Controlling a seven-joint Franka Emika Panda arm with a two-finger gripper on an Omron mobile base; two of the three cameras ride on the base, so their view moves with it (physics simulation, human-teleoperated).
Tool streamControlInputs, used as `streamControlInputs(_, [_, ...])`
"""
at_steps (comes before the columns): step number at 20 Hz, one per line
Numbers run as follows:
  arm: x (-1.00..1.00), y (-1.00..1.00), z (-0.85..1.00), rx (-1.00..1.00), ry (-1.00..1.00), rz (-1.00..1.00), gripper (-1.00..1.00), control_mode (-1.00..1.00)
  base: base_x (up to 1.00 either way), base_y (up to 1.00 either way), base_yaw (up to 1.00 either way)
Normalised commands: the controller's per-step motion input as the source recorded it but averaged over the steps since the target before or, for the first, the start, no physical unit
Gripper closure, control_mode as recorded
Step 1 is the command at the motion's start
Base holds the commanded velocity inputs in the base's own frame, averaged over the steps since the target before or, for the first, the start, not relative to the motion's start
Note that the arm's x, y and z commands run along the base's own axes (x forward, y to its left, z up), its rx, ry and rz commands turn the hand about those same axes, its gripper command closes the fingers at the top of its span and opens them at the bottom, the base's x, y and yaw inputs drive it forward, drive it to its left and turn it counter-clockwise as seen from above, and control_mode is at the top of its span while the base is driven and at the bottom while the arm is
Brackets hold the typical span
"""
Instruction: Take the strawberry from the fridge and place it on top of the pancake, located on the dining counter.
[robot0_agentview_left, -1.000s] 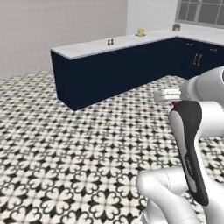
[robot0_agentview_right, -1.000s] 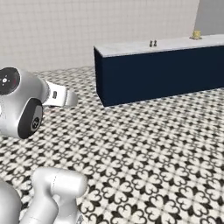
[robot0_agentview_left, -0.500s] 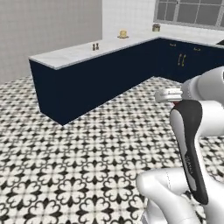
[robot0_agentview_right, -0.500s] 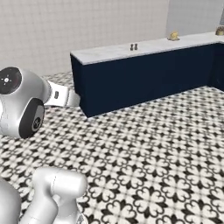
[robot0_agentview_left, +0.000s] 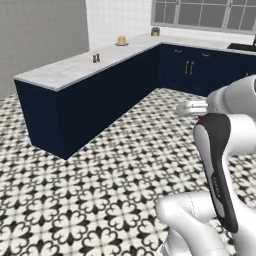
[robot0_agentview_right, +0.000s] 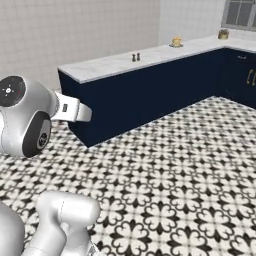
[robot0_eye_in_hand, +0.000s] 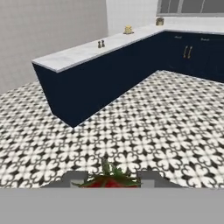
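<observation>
— Our hand (robot0_eye_in_hand: 111, 177) is clenched on the strawberry (robot0_eye_in_hand: 109, 180), its red flesh and green leaves showing between the fingertips.

— And the pancake (robot0_agentview_left: 121, 40)?

— We see it far down the tabletop (robot0_agentview_left: 75, 67), past the two small shakers (robot0_agentview_left: 95, 58), well apart from us.

— Our worry?

— We judge the berry is tiny and soft; a jolt crossing the patterned floor (robot0_agentview_left: 100, 175) could shake it loose, or it might roll off the stack.
</observation>
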Motion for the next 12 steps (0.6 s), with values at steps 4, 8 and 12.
streamControlInputs(4, [0.0, 0.0, 0.0, 0.0, 0.0, 0.0, 1.0, 1.0, -0.01, 1.0, -0.28])
streamControlInputs(8, [0.0, 0.0, 0.0, 0.0, 0.0, 0.0, 1.0, 1.0, 0.0, 1.0, -0.23])
streamControlInputs(12, [0.0, 0.0, 0.0, 0.0, 0.0, 0.0, 1.0, 1.0, 0.0, 1.0, -0.23])
